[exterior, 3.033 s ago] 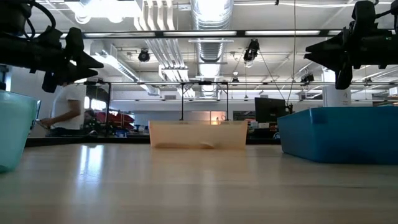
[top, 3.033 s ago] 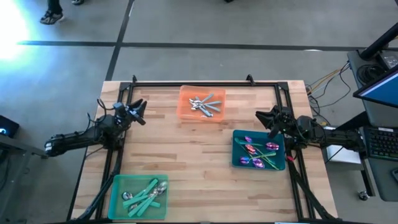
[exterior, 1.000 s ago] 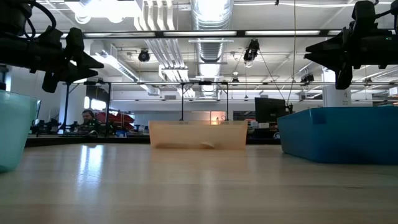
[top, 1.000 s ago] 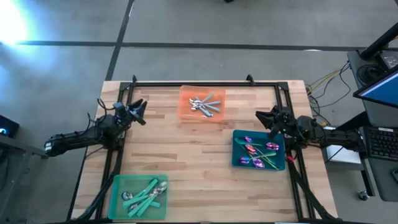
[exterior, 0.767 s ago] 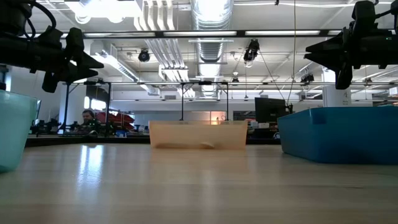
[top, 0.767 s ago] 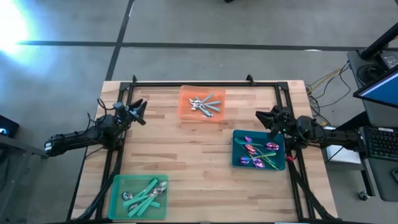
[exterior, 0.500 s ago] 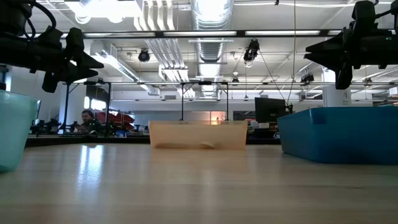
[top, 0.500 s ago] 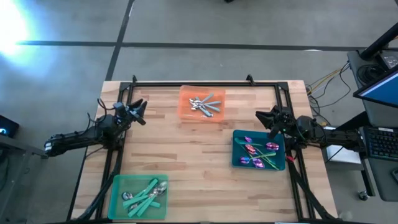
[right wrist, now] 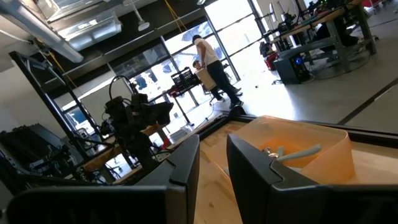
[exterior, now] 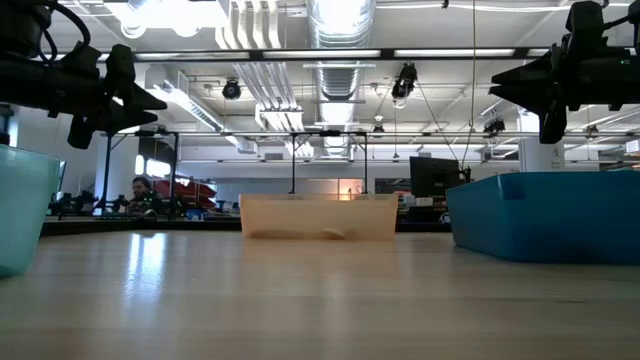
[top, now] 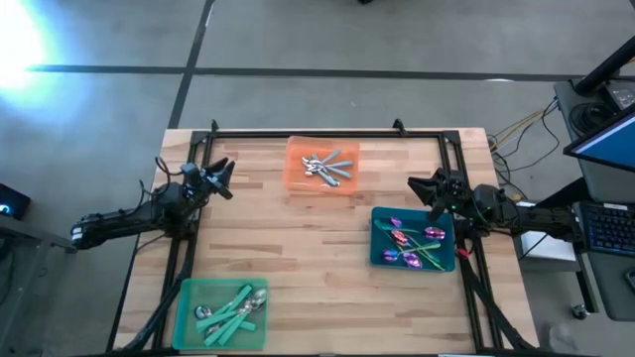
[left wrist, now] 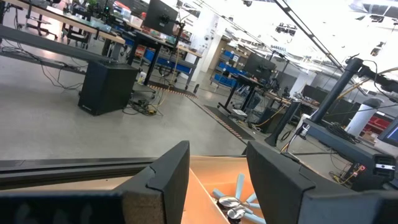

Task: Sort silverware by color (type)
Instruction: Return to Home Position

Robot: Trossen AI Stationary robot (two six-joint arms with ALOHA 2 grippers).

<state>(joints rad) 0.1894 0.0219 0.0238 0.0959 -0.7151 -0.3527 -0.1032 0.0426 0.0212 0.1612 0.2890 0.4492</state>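
Note:
Silverware with light blue-grey handles lies in the orange tray (top: 296,175) near the table's far edge. Purple-pink pieces (top: 406,241) lie in the blue-teal tray (top: 378,248) at the right, with a green-handled piece (top: 433,255) among them. Teal-green-handled pieces (top: 230,309) lie in the green tray (top: 182,317) at the near left. My left gripper (top: 222,176) hovers open at the table's left edge. My right gripper (top: 418,186) hovers open at the right, beyond the blue-teal tray's far edge. Both are raised off the table and hold nothing.
A black metal frame (top: 327,133) runs around the table's far, left and right edges. Bare wood (top: 298,248) spreads between the three trays. In the low view the orange tray (exterior: 318,216) stands far off, the blue-teal tray (exterior: 545,215) at the right. A person (right wrist: 211,62) stands in the room beyond.

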